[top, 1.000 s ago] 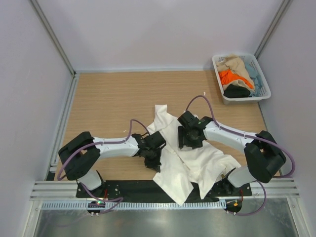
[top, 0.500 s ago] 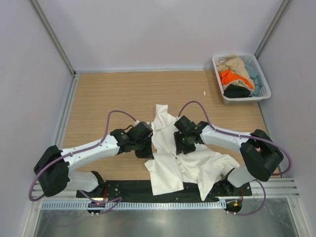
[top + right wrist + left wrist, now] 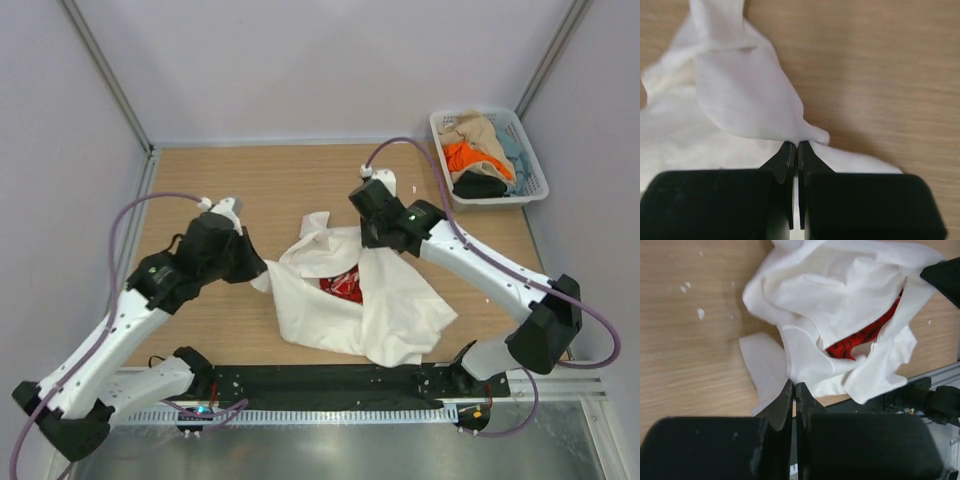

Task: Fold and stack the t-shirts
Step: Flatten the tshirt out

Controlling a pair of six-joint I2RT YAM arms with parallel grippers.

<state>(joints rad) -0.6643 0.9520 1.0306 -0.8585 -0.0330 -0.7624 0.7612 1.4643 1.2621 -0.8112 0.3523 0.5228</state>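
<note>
A white t-shirt (image 3: 385, 305) with a red print (image 3: 342, 286) hangs crumpled between my two arms over the wooden table. My left gripper (image 3: 256, 272) is shut on its left edge; in the left wrist view the cloth (image 3: 805, 350) bunches out from the closed tips (image 3: 793, 387). My right gripper (image 3: 372, 243) is shut on a fold of the same shirt (image 3: 745, 95), pinched at the tips (image 3: 795, 146). Further t-shirts, tan (image 3: 480, 130), orange (image 3: 466, 156), pale blue (image 3: 510, 145) and black (image 3: 478, 186), lie heaped in the basket.
The white lattice basket (image 3: 534, 180) stands at the table's back right corner. Bare wooden table (image 3: 250, 190) lies behind and left of the shirt. A black strip and metal rail (image 3: 330, 385) run along the near edge, under the shirt's lower hem.
Both arms rose and spread apart, lifting the shirt off the table so its red print shows. The right gripper closed on the cloth; the left stayed shut on it.
</note>
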